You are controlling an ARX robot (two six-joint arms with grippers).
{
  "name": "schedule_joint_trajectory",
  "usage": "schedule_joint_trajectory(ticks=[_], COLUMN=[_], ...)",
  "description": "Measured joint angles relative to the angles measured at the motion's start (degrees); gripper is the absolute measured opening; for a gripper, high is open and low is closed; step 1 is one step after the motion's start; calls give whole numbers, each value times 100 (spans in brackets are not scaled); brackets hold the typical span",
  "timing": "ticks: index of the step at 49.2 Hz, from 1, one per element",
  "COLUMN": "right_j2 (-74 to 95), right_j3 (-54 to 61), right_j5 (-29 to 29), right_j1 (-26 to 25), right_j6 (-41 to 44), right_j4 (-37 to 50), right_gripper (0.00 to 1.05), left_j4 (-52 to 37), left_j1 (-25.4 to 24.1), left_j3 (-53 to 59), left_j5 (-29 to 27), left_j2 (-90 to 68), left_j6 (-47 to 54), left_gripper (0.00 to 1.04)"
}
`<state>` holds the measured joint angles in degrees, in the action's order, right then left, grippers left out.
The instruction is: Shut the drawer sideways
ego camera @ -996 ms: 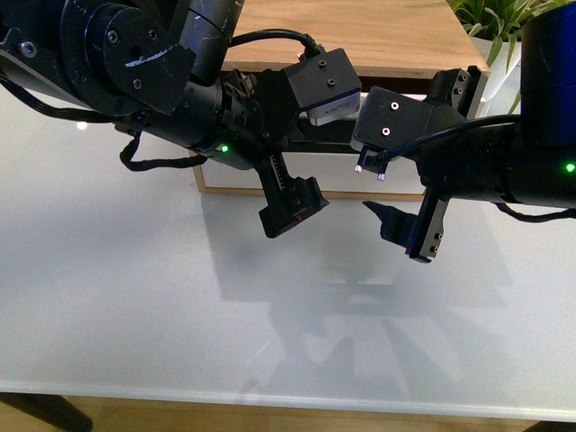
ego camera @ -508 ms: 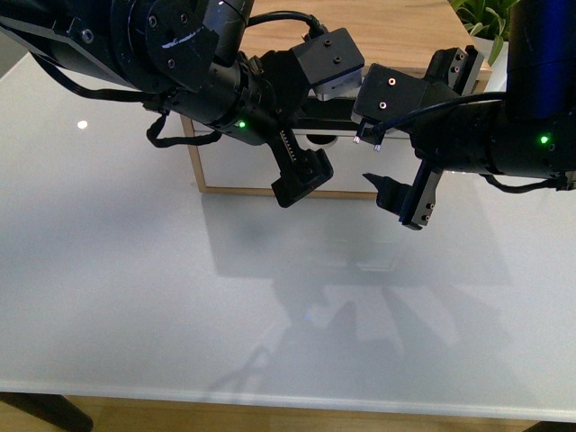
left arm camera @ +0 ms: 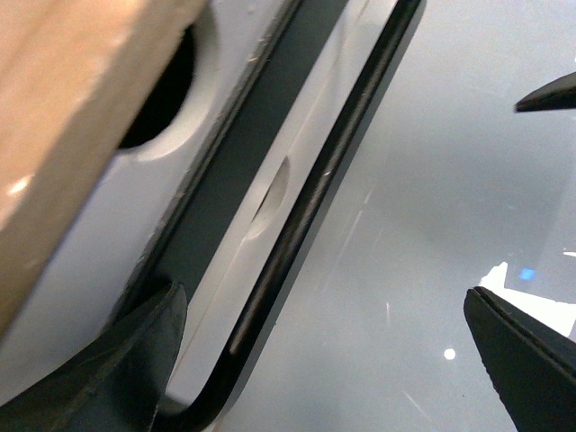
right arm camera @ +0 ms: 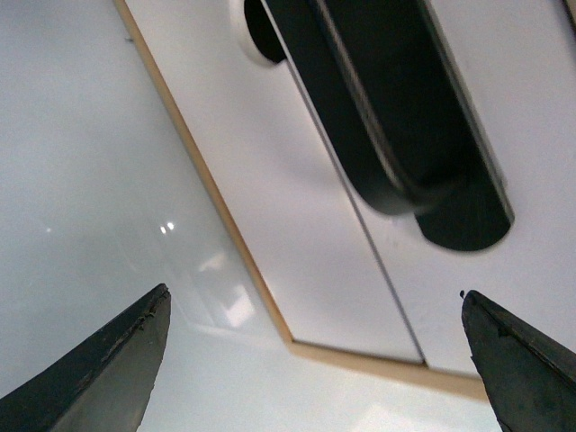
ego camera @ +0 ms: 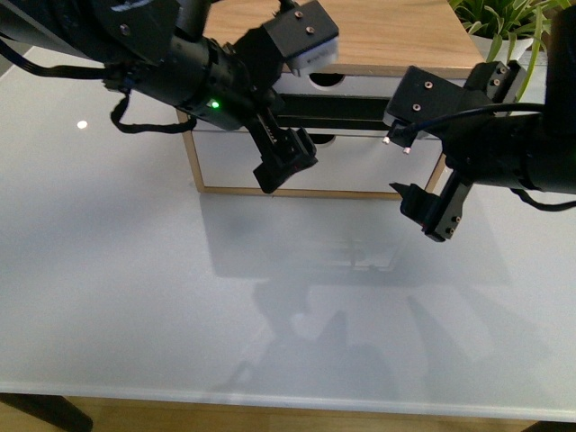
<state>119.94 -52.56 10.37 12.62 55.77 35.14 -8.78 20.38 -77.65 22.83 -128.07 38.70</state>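
Left claw [left arm camera: 319,301], jaws spread wide, hovers at upper centre-left before the white fronts. The drawer [ego camera: 369,86], with its black handle [ego camera: 360,110], sits at top centre in a wood cabinet [ego camera: 387,36] on the white desk [ego camera: 135,297]. Right claw [ego camera: 425,212], also spread open, hangs at right.

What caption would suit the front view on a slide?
Left gripper and right gripper, both open, hover before the drawer and its black bar handle on a white table.
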Motion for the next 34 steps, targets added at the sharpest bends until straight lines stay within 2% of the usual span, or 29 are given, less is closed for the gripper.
schedule_joint_trajectory(ticks=[17,22,28,33,34], right_j2=[-1276,-2275,-3672,-5195,-5372], right_j3=[1023,1773,2763,3407,3497], right_j5=[291,282,-179,-872,-1032], right_j1=[-24,-184,-468,-682,-691], right_j6=[-1025,-1759,-2608,-3429,-3700], right_j4=[538,763,662,24,116], right_gripper=[96,96,96,96,94], left_j4=[-717,-1338,-1952,-2201,-2284], left_j1=[-391,-800,-1370,-1926,-2009], left_j3=[870,1646,2734,3722,3958], left_j5=[376,673,752,761,505], left_j2=[1178,2208,3539,4817,5106], left_j6=[-1001,-2015,-3298,-4428,-4546], left_gripper=[96,96,96,96,94])
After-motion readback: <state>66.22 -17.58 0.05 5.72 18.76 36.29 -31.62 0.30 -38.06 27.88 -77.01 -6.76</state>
